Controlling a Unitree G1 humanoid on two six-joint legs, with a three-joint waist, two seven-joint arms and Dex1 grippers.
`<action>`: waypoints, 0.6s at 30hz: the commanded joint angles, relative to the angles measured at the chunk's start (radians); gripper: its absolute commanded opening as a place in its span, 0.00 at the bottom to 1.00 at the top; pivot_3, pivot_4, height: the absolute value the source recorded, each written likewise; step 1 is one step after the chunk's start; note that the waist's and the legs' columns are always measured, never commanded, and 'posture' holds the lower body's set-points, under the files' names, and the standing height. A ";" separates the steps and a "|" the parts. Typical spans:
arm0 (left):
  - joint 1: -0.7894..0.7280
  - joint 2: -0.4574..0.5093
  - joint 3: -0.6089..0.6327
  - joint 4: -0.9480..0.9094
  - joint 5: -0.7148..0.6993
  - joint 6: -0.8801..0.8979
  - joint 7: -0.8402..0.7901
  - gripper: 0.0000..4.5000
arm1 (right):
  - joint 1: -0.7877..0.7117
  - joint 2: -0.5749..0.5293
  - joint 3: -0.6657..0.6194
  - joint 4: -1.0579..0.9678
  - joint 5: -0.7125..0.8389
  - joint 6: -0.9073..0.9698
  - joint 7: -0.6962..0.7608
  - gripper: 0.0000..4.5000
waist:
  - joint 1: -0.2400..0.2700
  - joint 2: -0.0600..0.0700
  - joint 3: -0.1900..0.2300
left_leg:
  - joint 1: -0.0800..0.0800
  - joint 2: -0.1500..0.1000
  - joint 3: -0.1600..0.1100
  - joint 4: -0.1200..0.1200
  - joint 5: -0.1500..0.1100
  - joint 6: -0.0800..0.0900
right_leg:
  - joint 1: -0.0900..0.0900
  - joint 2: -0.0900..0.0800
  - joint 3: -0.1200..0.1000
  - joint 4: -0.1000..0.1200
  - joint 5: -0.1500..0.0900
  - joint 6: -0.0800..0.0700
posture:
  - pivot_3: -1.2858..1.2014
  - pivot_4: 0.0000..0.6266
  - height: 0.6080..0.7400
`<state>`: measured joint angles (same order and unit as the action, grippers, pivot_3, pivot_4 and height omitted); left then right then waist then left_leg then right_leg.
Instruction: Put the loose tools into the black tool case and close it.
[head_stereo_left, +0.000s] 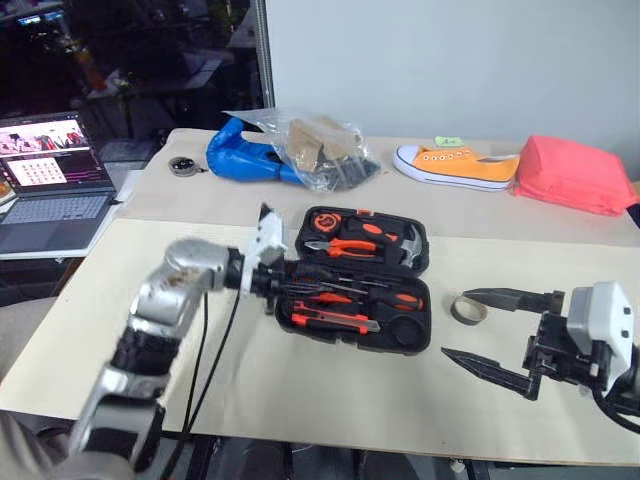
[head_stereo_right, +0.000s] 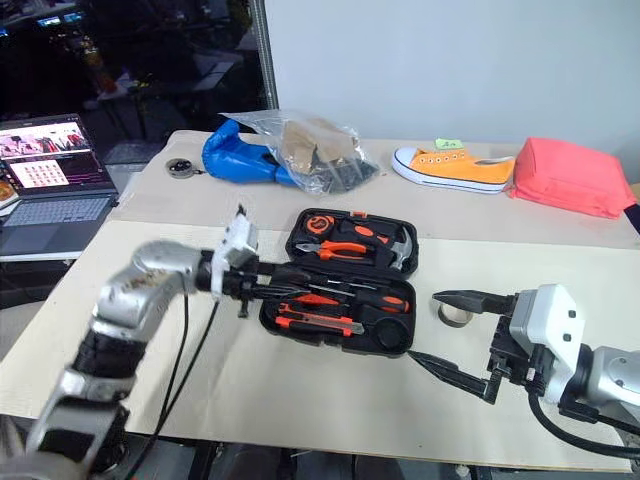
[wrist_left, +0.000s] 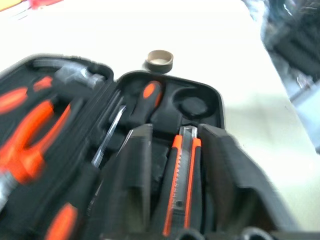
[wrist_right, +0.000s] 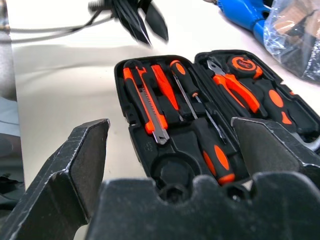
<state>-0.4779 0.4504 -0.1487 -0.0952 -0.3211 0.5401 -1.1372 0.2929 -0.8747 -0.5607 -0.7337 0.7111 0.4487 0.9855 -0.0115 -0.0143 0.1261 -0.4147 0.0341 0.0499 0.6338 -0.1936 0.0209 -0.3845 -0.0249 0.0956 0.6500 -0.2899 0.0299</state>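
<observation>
The black tool case (head_stereo_left: 355, 285) is seen lying wide open on the table (head_stereo_left: 300, 390), and it is used here as the landmark. In the half of the case nearer the robot, the orange-and-black utility knife (wrist_right: 146, 105) is laid along the front edge, the slim all-orange small screwdriver (wrist_right: 165, 87) is set just behind it, and the two black-and-orange-handled screwdrivers (wrist_right: 200, 125) are laid behind that. In the far half, the orange-handled pliers (head_stereo_left: 345, 246) and the steel-headed hammer (head_stereo_left: 410, 245) are kept. The left gripper (head_stereo_right: 262, 280) is held at the left end of the case, its fingers a little apart with nothing held between them. The right gripper (head_stereo_left: 475, 332) is held to the right of the case, its fingers spread wide and empty. A roll of tape (head_stereo_left: 468, 309) is seen just right of the case.
</observation>
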 joint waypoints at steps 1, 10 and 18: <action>0.074 -0.030 -0.033 -0.046 0.081 -0.032 0.163 0.01 | -0.023 -0.026 -0.005 0.006 0.004 -0.011 0.017 1.00 | 0.002 0.000 0.000 | 0.001 0.000 0.000 0.000 0.000 0.000 | 0.001 0.000 0.000 0.000 0.000 0.000 | 0.52 0.24 1.00; 0.172 -0.002 -0.199 0.060 0.210 -0.018 0.229 0.01 | -0.018 -0.060 -0.026 0.012 0.015 0.013 0.040 1.00 | -0.007 0.000 -0.001 | 0.014 0.000 0.000 -0.002 0.000 0.000 | 0.014 0.000 0.001 -0.003 0.000 0.000 | 0.52 0.24 1.00; 0.146 -0.093 -0.125 0.062 0.138 -0.155 0.249 0.01 | 0.026 -0.064 -0.081 -0.001 0.039 0.105 -0.001 1.00 | 0.006 0.002 -0.005 | 0.027 0.000 0.001 -0.003 0.000 0.000 | 0.029 -0.004 0.001 -0.006 -0.006 0.004 | 0.52 0.24 1.00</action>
<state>-0.3658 0.3655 -0.2930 -0.0162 -0.1362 0.3945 -0.8844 0.3212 -0.9365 -0.5895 -0.7179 0.7300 0.5286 1.0122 -0.0052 -0.0119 0.1216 -0.3879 0.0339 0.0513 0.6306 -0.1939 0.0207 -0.3557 -0.0299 0.0967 0.6435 -0.2964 0.0331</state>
